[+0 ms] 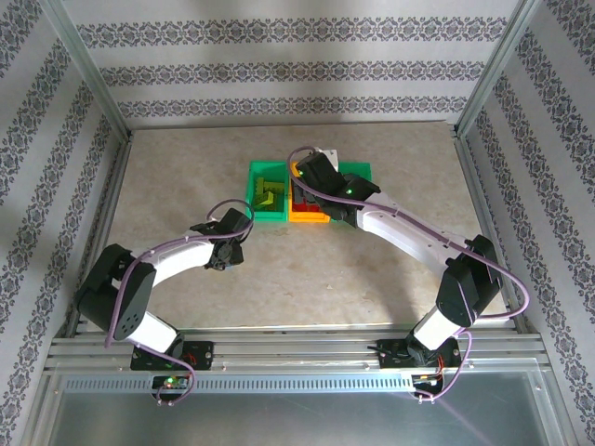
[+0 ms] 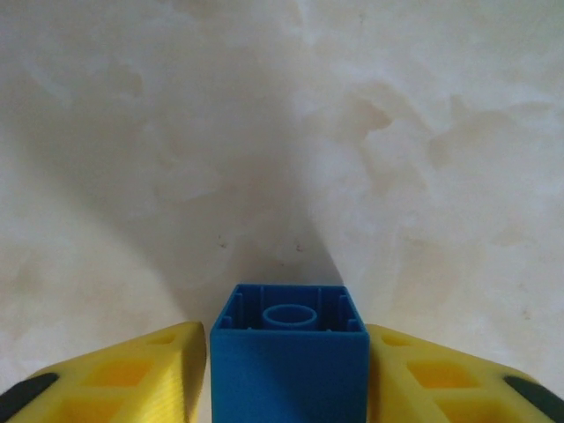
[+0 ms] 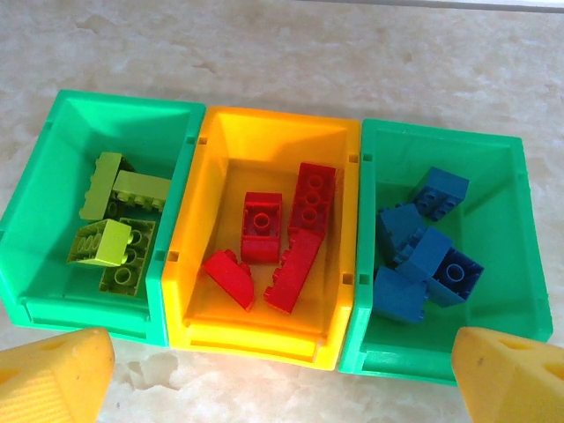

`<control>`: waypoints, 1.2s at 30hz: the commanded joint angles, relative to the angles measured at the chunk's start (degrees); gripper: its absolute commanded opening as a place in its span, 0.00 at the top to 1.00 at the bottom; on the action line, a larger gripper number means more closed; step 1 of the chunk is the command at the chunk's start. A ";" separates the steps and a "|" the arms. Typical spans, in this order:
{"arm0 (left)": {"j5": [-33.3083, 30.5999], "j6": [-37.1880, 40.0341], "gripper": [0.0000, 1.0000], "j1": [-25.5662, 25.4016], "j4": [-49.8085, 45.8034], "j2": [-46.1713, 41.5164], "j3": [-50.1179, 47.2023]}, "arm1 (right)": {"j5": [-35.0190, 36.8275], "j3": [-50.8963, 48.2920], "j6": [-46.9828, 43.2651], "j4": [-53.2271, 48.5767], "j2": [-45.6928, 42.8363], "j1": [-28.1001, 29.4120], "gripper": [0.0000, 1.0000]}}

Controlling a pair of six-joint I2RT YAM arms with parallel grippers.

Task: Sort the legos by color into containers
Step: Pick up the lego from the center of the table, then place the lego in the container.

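- Blue brick (image 2: 289, 374): pinched by the left gripper (image 2: 286, 339) between its yellow fingers (image 2: 150, 374), hollow underside showing, over bare table (image 2: 264, 132), left of and nearer than the orange bin (image 3: 273, 132).
- Right gripper (image 3: 282, 345): spread wide, hovering at the orange bin's near side.
- Orange bin: red bricks (image 3: 278, 233).
- Green bin to its left (image 3: 123, 110): yellow-green bricks (image 3: 119, 233).
- Green bin to its right (image 3: 441, 141): blue bricks (image 3: 427, 251).

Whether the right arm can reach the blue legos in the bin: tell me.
Probably yes: the right tool hangs open above the bins, and the blue legos lie uncovered in theirs.
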 commanded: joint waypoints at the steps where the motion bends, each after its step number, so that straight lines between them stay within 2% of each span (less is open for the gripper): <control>1: -1.40 1.05 0.58 -0.84 -1.69 1.23 -0.04 | 0.31 -0.42 0.54 -0.46 -0.73 -0.02 0.02; 7: -1.50 1.42 0.68 -0.73 -1.91 1.80 0.41 | 0.69 -0.61 0.60 -0.55 -0.99 -0.08 0.02; 14: -1.72 3.26 0.69 -0.74 -3.35 0.22 3.09 | 2.12 -1.38 0.82 -0.55 -2.33 0.03 0.02; 20: 0.54 5.93 0.70 -0.90 -2.46 -1.26 8.12 | 5.54 -4.31 1.39 -0.12 -6.53 0.35 0.02; 26: 3.00 8.41 0.70 -3.01 0.10 1.43 16.68 | 9.96 -9.72 2.14 1.07 -13.80 0.42 0.02; 36: 5.39 13.89 0.70 -9.95 2.70 14.33 37.31 | 15.39 -19.48 2.75 3.38 -28.97 0.19 0.01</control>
